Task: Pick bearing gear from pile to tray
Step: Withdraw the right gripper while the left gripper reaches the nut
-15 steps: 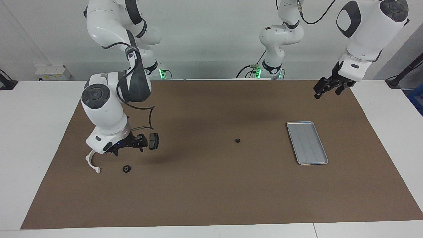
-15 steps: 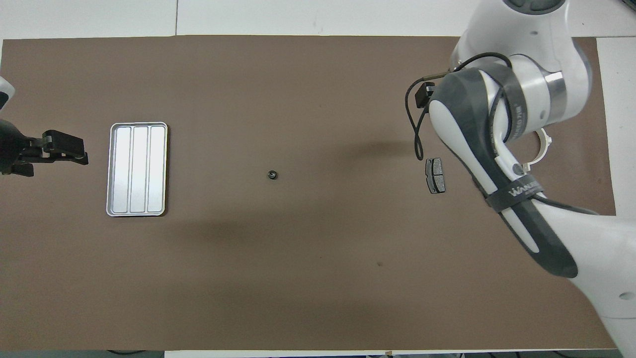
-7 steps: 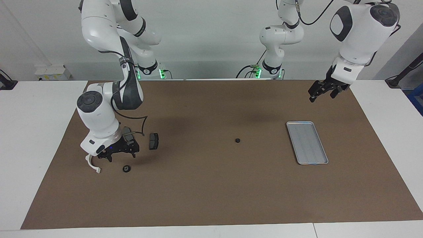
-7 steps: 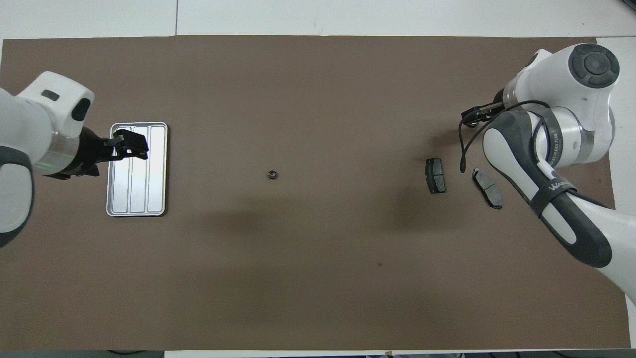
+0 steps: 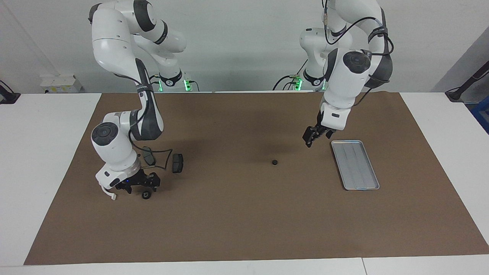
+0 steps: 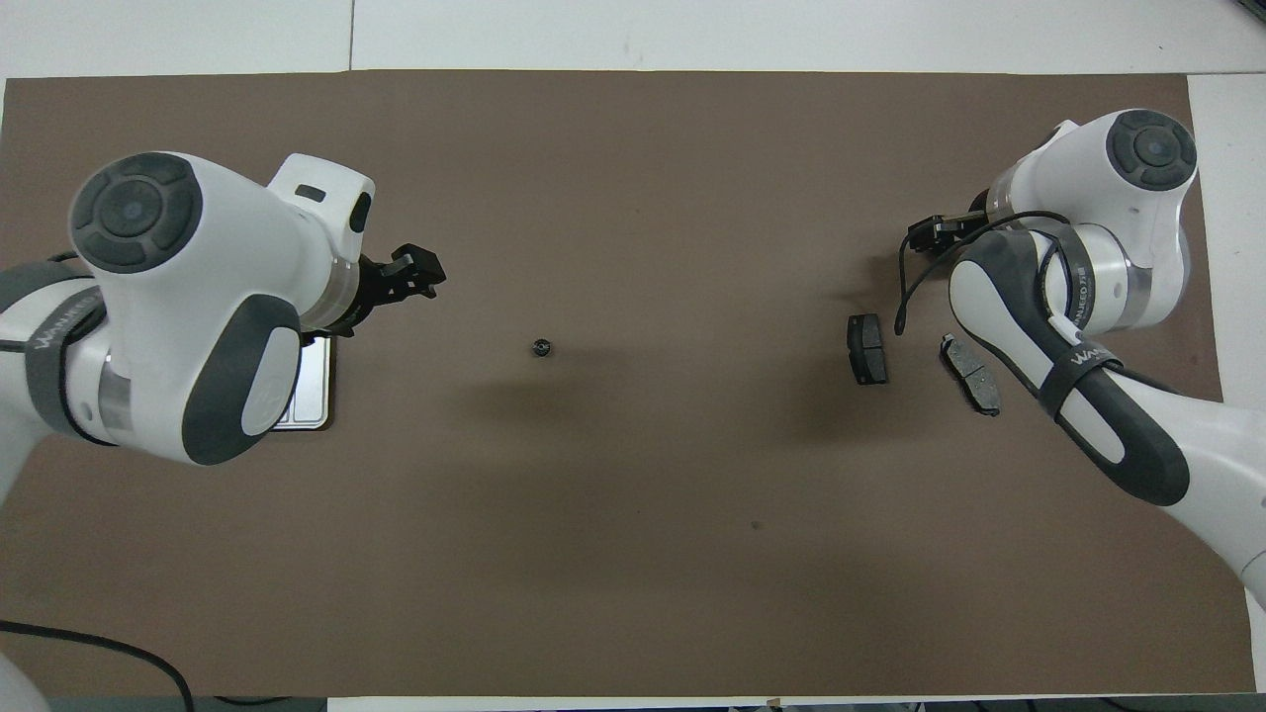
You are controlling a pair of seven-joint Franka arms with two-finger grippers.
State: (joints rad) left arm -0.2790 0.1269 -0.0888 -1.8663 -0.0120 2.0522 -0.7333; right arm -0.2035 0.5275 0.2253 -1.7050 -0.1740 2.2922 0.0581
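I see one small black bearing gear (image 5: 145,195) near the right arm's end of the brown mat (image 5: 244,221), with my right gripper (image 5: 138,186) low over it, jaws spread and empty. Two brake pads (image 5: 177,163) and a white arc (image 5: 108,193) lie close by. A second gear (image 5: 274,162) sits mid-mat. My left gripper (image 5: 310,140) hangs open beside the tray (image 5: 355,164).
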